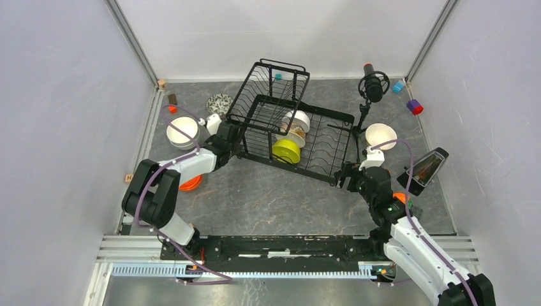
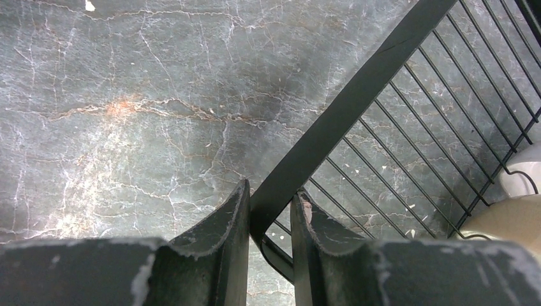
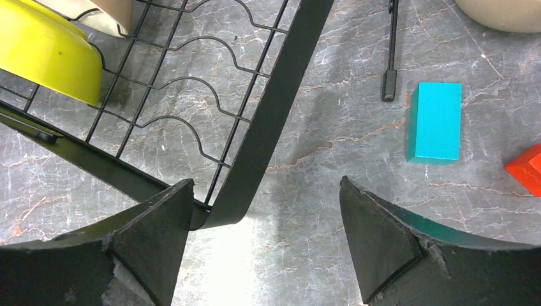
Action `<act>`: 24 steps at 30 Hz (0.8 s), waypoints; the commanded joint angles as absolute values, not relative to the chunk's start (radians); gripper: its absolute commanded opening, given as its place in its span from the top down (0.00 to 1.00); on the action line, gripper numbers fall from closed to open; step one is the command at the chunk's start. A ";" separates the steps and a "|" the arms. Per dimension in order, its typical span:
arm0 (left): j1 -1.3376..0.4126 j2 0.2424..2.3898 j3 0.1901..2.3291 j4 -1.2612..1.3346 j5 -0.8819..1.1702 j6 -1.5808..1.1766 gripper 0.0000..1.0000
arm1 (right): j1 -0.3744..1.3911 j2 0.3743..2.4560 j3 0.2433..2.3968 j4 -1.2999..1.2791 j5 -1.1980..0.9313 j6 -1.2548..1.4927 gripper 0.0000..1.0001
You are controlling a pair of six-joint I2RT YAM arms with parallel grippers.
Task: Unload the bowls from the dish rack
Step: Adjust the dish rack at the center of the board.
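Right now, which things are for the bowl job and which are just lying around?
For the job: dish rack, lime green bowl, white bowls in the rack, patterned bowl on the table.
Just lying about: microphone, cyan block, red block.

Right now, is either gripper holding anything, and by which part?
The left gripper is partly open on the dish rack, its flat frame bar loose between the fingers. The right gripper is open, holding nothing; the rack's corner lies between its jaws.
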State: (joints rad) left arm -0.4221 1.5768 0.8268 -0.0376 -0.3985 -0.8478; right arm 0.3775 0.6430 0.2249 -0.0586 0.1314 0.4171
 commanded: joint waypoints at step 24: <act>-0.419 1.088 0.632 -0.124 -0.246 -0.965 0.25 | 0.385 0.558 0.310 -0.207 0.109 0.363 0.10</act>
